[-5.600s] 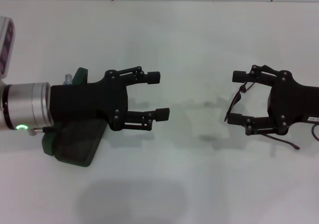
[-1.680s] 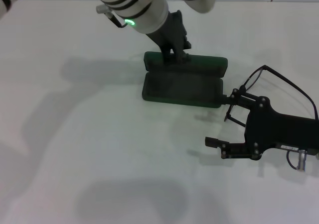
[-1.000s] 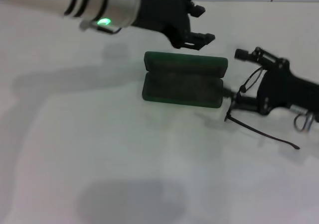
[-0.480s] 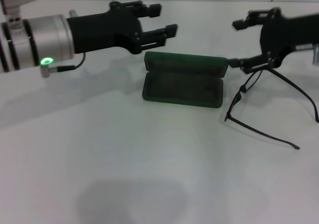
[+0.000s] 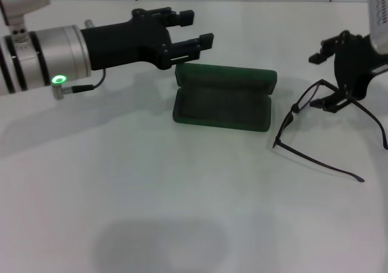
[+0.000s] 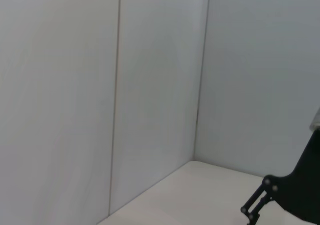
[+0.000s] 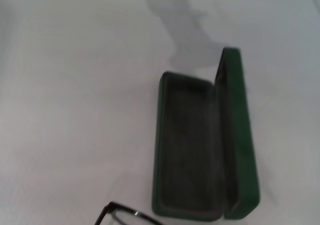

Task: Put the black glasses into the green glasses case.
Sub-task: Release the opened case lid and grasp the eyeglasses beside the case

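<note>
Head view shows the black glasses (image 5: 315, 133) lying on the white surface (image 5: 182, 212), unfolded, with both temple arms splayed out and the lens front just beside the right end of the green glasses case (image 5: 223, 97). The case lies open on the surface with its lid tipped back, its dark lining facing up and nothing inside. The right end effector (image 5: 330, 79) hovers over the lens end of the glasses with its fingers spread and nothing between them; whether a fingertip brushes the frame cannot be told. The left end effector (image 5: 191, 33) hangs behind the case's left end, also spread and empty.

The glasses look very light and springy: thin wire that will flex and skate on the smooth surface if pushed. The lenses are the fragile, slippery part, so they are a poor place to pinch. The bridge or the top rim of the front looks like the firmest hold, taken gently from above. With the temples open, the glasses seem longer front to back than the case's tray, so they likely need folding or careful angling to fit.
</note>
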Robot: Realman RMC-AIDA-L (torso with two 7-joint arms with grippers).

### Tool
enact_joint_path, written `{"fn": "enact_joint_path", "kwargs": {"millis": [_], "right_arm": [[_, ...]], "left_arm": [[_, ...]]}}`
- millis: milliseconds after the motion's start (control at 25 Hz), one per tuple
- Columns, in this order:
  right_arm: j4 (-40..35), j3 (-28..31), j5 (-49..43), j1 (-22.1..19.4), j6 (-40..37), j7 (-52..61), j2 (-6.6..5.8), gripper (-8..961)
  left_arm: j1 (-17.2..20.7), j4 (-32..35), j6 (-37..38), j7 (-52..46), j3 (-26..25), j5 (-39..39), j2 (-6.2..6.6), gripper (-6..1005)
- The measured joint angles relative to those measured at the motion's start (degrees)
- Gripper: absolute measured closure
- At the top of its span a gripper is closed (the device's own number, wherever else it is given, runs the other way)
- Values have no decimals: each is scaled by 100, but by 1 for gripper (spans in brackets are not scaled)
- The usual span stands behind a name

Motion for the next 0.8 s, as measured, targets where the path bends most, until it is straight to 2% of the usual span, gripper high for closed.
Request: {"fn": "enact_joint_path", "kwargs": {"millis": [280,640,800], "right_arm": [[641,-446,-178,389,150,22,31,115],[1075,-1071,-299,541,813,65,74,116],[1508,-1443,-293,772,1200,175,77,117]], "left_arm": [[-263,-292,-36,24,-5,24,74,377],[-279,-306,-49,60,-6,27,53,377],[-257,-312,-49,110,-6,27,22,377]]}}
